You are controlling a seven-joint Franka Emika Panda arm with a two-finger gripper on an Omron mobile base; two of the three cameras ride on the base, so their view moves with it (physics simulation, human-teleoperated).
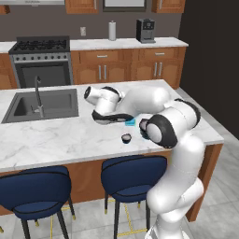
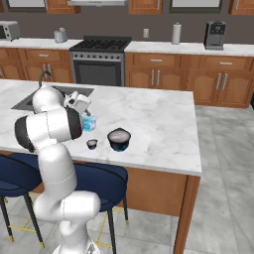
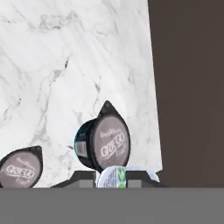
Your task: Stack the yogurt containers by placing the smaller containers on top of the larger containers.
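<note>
Hand view is where I get the best look at the grip, and even there it's half cut off: the claw (image 3: 117,178) sits right at the bottom edge with its dark fingertips (image 3: 83,177) barely poking up, and between them is the pale top of the light-blue cup (image 3: 118,175) with a green mark on its lid. From that I'd say the claw is closed down narrow around the light-blue cup, though the contact itself is hidden below the frame. Just past it on the marble tabletop (image 3: 57,65) is the wide dark tub (image 3: 104,144), lid facing me with "GREEK"-ish lettering I can't read cleanly, and off to the lower left the tiny dark cup (image 3: 21,168) is clipped by the picture edge. In the right base view, the three sit near the front edge of the tabletop: light-blue cup (image 2: 89,122) under the hand, tiny dark cup (image 2: 92,144) just in front of it, wide dark tub (image 2: 119,139) beside that to the right, all apart from each other. My arm's big white elbow blocks a lot in the left base view; I only see a sliver of the light-blue cup (image 1: 130,122) under the wrist, the tiny dark cup (image 1: 126,137) in the open, and the wide dark tub is mostly behind the elbow. The sink (image 1: 42,103) is well off to the left.
</note>
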